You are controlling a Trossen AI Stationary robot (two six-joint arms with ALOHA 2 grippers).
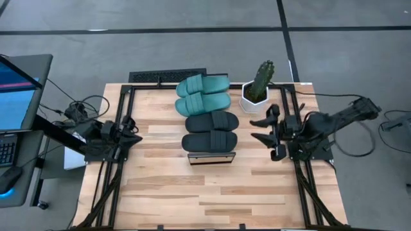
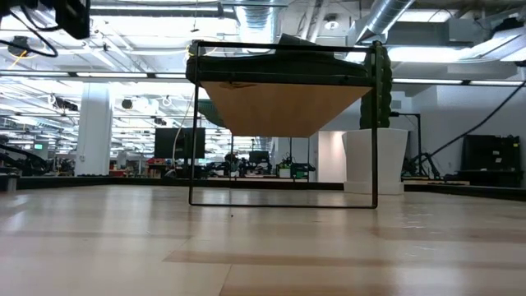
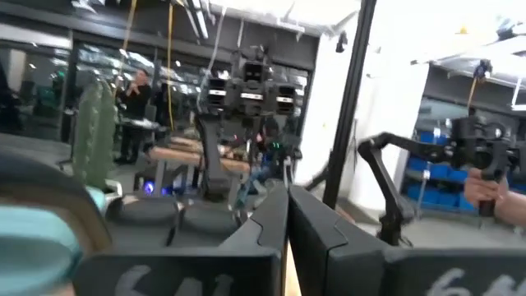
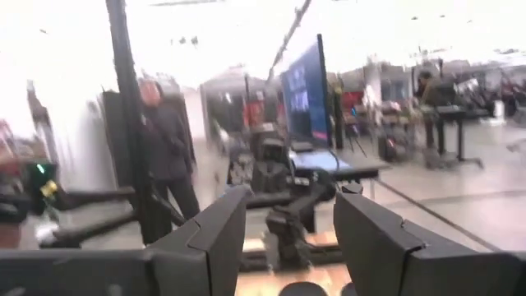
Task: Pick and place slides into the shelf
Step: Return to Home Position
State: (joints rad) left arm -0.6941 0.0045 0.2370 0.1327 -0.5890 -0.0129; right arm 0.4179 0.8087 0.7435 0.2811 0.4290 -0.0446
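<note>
4 slides (image 1: 207, 119) sit on the shelf (image 1: 210, 158); risk is the right gripper (image 1: 253, 129), jaws spread, clipping the cactus pot (image 1: 255, 100) beside it if it swings wide going home; left gripper (image 1: 139, 137) clenched, well apart

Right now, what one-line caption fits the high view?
Teal slides and black slides line the shelf; left claw and right claw flank it, empty.

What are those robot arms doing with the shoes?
Nothing is being held. The teal slides and the black slides lie in a row on the shelf. The left gripper moves in the air, shut, at the left side of the table, the right gripper open at its right, both apart from the shoes.
</note>
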